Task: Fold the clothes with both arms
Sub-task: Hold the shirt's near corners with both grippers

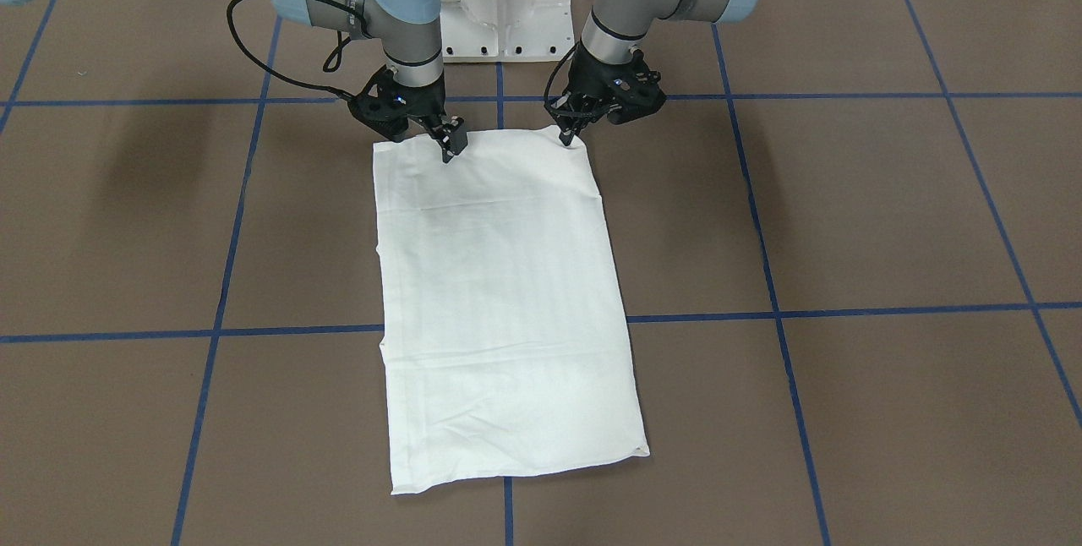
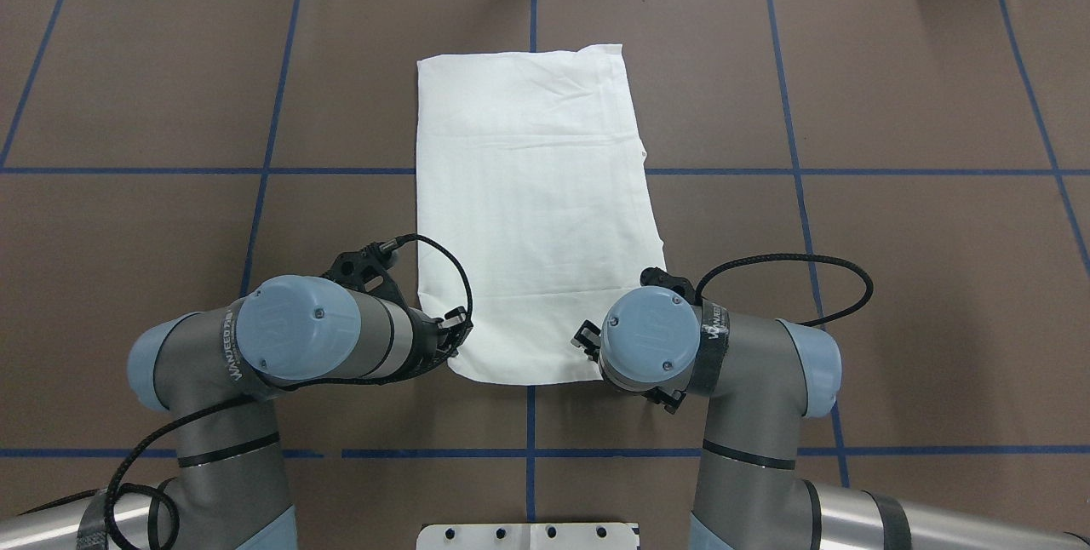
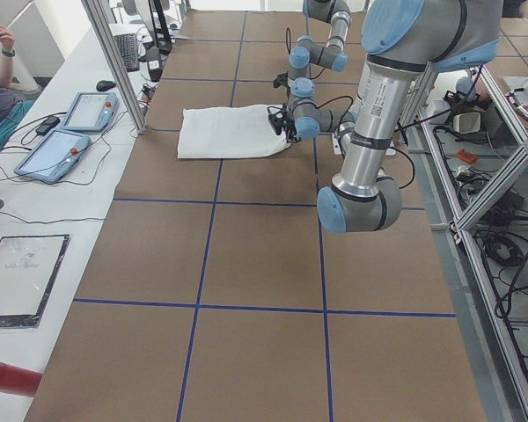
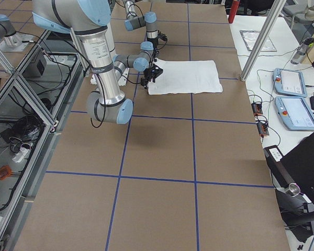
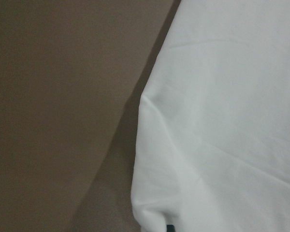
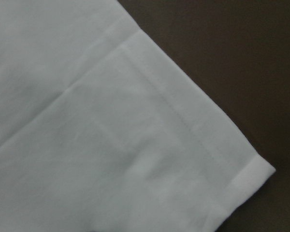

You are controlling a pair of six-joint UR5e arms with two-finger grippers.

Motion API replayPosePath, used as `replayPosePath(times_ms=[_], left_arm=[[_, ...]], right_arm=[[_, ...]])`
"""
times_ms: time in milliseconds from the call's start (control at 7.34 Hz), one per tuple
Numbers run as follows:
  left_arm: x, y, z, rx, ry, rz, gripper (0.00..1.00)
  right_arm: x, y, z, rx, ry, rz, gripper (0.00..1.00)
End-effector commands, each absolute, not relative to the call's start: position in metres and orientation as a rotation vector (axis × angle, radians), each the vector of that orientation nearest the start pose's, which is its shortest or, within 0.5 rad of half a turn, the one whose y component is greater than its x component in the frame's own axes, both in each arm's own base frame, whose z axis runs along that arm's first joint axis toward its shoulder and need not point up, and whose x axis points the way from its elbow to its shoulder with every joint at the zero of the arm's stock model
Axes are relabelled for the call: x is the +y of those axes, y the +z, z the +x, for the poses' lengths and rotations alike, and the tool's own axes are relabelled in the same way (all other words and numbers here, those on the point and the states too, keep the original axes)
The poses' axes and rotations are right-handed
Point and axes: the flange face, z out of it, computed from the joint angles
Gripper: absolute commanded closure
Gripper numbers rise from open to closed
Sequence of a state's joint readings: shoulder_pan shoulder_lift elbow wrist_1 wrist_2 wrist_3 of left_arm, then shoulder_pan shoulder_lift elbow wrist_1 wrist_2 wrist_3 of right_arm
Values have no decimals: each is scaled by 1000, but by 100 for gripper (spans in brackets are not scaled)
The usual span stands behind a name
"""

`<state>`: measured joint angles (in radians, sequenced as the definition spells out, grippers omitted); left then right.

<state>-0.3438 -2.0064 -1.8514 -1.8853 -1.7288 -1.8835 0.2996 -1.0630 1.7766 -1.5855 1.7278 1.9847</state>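
Shirt (image 1: 507, 301) lies on the table (image 1: 845, 216) as a long narrow rectangle, sleeves already tucked in. Its long side runs away from the robot and its near short edge sits just in front of the robot's base. No text block or collar shows, only plain white cloth with a few creases.

Left gripper (image 1: 566, 139) is down at the near corner on the robot's left. Its fingers are drawn to a point on the cloth, and the left wrist view shows the edge puckered up off the table with shadow under it. It looks pinched onto the shirt.

Right gripper (image 1: 448, 153) is tip-down on the same near edge, set in from the other corner rather than on it. The fingers are wide open. The right wrist view shows only a flat hemmed corner, and it doesn't have hold of the cloth yet.

Step in hand, as a guess: taking hold of the near edge for a crosswise fold, with the lengthwise folds done.

The next move likely calls for both grips firm. Then an even lift, carrying the edge forward over the body toward the far edge and keeping both sides level so the layers line up.
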Motion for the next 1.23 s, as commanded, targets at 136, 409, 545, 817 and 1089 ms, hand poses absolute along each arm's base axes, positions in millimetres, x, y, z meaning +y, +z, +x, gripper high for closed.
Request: replayPosePath(times_ms=[136,409,545,817,1089], left_arm=[[-317,255,535,1043,-517,-127,100],[-317,255,535,1043,-517,-127,100],[-317,255,535,1043,-517,-127,100],[-317,255,535,1043,-515,-128,100],[-317,256,536,1042,-514,-127,100]], right_arm=[[-301,285,-576,-705,630,-197,0],[-300,289,-575,-698,631,-198,0],[-300,289,-575,-698,631,-198,0],[-299,291,-576,-695,631,-198,0],[-295,292,-578,-692,626,-198,18]])
